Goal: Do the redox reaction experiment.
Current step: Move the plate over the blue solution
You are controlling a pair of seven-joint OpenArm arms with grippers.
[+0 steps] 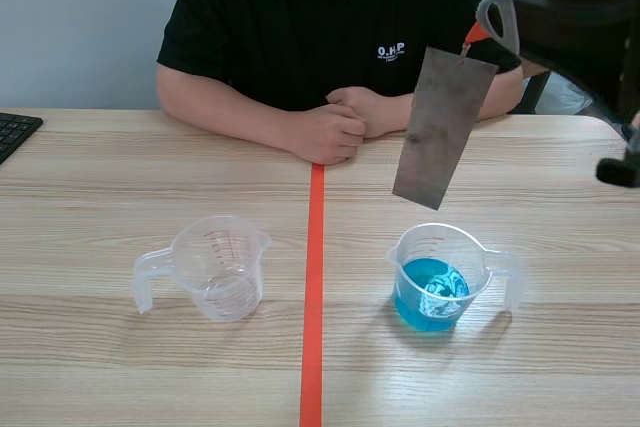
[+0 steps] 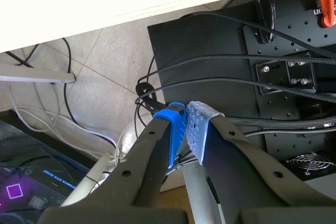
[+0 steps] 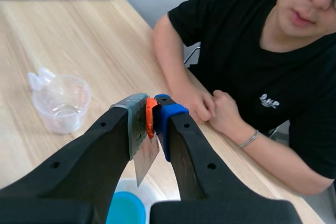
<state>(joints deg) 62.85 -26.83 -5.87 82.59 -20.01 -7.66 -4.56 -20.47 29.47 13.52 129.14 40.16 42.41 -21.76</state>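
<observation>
The right tool (image 3: pixel 152 116) is clamped on the orange-tabbed top of a flat, dull grey metal strip (image 1: pixel 443 127), hung just above the clear plastic jug of blue liquid (image 1: pixel 440 282) on the worktop (image 1: pixel 150 167). To dip well, centre the strip over the jug's mouth, then lower straight (slowly, no splash). Its long axis runs near-vertical, slightly slanted, free end down. The left tool (image 2: pixel 186 124) is closed on nothing.

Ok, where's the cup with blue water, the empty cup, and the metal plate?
measuring cup with blue liquid (image 1: pixel 513 282), scene view, on its handle.
empty measuring cup (image 1: pixel 215 272), scene view, on its clear wall.
metal sheet (image 1: pixel 440 127), scene view, middle of its face.
</observation>
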